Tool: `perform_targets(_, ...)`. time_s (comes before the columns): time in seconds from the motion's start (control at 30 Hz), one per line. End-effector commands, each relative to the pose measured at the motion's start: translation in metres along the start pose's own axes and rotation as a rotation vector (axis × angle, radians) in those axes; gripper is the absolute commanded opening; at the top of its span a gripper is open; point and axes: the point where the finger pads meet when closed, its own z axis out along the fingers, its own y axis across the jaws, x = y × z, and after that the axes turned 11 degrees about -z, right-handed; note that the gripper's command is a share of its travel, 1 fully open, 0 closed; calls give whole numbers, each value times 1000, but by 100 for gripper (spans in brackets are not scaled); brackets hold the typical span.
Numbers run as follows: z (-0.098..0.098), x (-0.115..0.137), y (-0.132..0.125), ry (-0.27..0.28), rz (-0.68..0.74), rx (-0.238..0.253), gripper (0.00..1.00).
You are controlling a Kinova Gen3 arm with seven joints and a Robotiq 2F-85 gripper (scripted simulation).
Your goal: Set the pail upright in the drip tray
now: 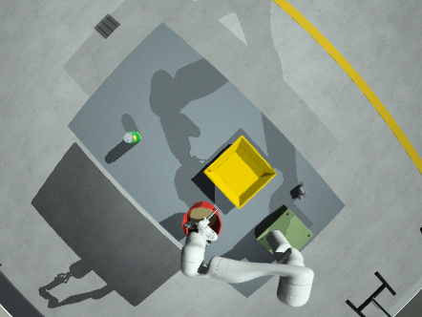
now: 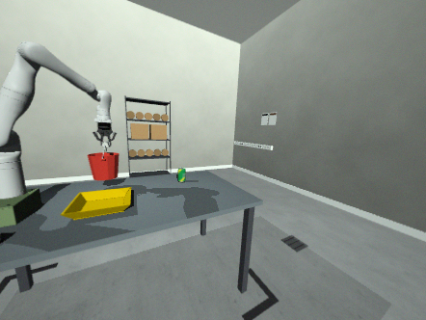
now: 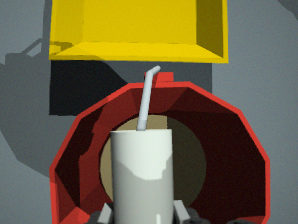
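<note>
The red pail (image 1: 215,225) (image 2: 103,167) (image 3: 235,145) hangs upright from my gripper (image 1: 204,224) (image 2: 104,140) (image 3: 142,216). The gripper is shut on the white grip of the pail's wire handle (image 3: 142,170). The pail is in the air above the table, beside the yellow drip tray (image 1: 240,171) (image 2: 98,201) (image 3: 140,25) and not over it. In the wrist view the tray lies just beyond the pail's far rim. The tray holds nothing.
A green and yellow can (image 1: 133,137) (image 2: 181,174) stands far across the table (image 2: 193,202). A green box (image 1: 291,229) (image 2: 19,204) bears the arm's base beside the tray. A small dark object (image 1: 300,191) lies near it. A shelf rack (image 2: 146,135) stands by the wall.
</note>
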Motion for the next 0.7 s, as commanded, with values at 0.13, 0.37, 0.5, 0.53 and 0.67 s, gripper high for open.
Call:
perform_targets(0.13, -1, 8, 1, 1, 5, 3, 10)
perform_targets(0.37, -1, 17, 2, 1, 5, 3, 10)
perform_targets(0.5, -1, 24, 3, 1, 5, 3, 10)
perform_targets(0.53, -1, 25, 4, 1, 5, 3, 10)
perform_targets(0.67, -1, 33, 5, 1, 5, 3, 10)
